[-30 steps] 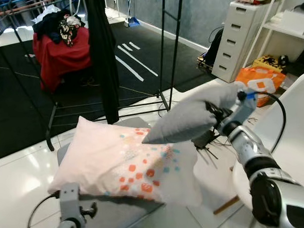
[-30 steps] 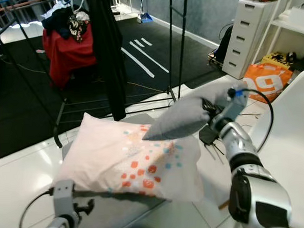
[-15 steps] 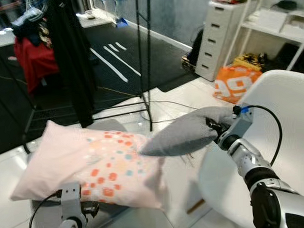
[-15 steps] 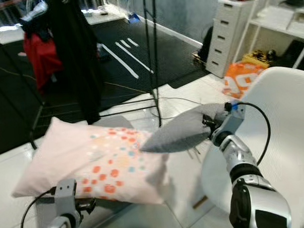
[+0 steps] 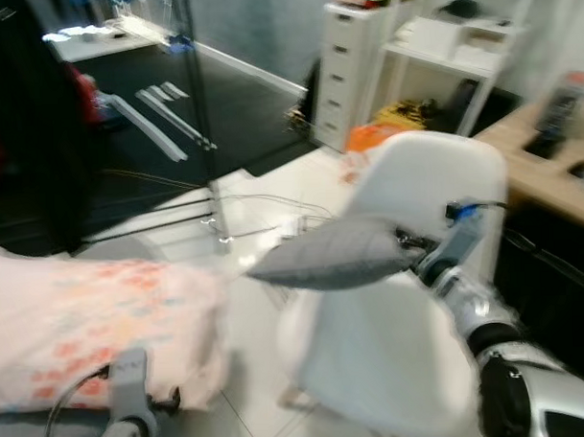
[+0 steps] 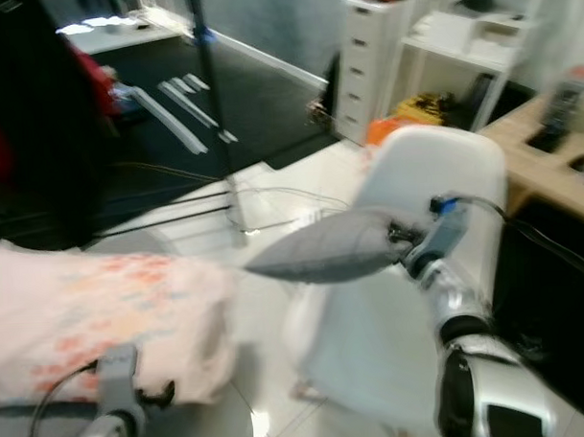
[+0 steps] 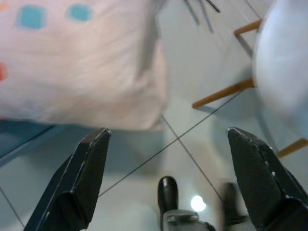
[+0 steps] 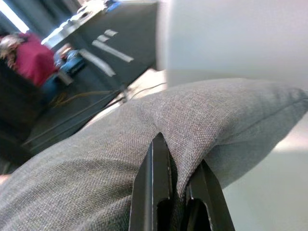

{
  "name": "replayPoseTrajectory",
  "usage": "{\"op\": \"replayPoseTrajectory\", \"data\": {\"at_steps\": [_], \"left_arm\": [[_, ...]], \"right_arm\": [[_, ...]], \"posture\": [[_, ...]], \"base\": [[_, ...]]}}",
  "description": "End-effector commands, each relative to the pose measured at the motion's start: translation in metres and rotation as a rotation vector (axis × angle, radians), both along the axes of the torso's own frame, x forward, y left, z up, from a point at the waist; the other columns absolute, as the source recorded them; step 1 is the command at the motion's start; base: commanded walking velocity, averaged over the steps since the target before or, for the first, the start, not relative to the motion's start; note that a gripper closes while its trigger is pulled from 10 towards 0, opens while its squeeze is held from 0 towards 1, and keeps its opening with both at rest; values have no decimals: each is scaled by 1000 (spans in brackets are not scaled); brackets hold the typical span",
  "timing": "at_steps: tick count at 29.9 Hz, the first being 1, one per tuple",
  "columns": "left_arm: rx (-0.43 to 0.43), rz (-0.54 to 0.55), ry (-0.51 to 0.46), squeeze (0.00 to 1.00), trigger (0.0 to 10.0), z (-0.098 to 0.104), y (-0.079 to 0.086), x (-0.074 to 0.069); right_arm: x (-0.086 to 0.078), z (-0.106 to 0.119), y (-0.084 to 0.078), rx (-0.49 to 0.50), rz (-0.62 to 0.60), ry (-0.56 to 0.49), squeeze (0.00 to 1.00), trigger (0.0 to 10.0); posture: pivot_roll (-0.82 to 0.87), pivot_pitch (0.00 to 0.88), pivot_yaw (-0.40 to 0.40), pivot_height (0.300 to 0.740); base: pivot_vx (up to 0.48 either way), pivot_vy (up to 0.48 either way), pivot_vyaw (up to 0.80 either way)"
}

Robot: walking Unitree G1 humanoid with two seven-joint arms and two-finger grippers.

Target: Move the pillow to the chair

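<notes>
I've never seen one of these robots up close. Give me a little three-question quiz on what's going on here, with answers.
1. True or false: the right gripper is pinching the grey pillow.
2. Which lies below the held pillow? A) a red couch B) the white chair C) a wooden crate
3. Fill in: the left gripper hangs with its fingers ____, near the pink dotted pillow.

Key
1. True: its two black fingers close on a fold of the grey fabric.
2. B: the pillow is held in the air over the chair's seat, not yet set down.
3. Open: wide apart, holding nothing.
</notes>
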State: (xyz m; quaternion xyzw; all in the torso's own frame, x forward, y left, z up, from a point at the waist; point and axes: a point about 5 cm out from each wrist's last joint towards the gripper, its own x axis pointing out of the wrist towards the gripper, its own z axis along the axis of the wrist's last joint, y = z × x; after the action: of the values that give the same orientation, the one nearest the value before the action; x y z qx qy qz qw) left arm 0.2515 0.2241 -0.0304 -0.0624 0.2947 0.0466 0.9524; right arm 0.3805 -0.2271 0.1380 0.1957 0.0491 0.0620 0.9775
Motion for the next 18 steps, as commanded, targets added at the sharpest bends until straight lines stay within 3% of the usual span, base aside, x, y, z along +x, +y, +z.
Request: {"op": "replayPoseTrajectory", "data": {"at_steps": [1, 8, 18], "left_arm": [[-3, 17, 24, 0, 10000, -5, 2, -7], [6, 22, 24, 0, 10000, -5, 2, -6], [7, 18, 19, 0, 10000, -4, 3, -6]], "right_arm": [[2, 11, -8, -27, -42, -47, 0, 10000], [3, 11, -6, -34, -41, -45, 0, 10000], [4, 12, -3, -28, -63, -44, 0, 10000]], "posture": [[-105, 97, -16, 718], [-104, 98, -17, 718], [-102, 100, -16, 718]], "base": [[0, 0, -756], [0, 0, -757], [0, 0, 0]]}}
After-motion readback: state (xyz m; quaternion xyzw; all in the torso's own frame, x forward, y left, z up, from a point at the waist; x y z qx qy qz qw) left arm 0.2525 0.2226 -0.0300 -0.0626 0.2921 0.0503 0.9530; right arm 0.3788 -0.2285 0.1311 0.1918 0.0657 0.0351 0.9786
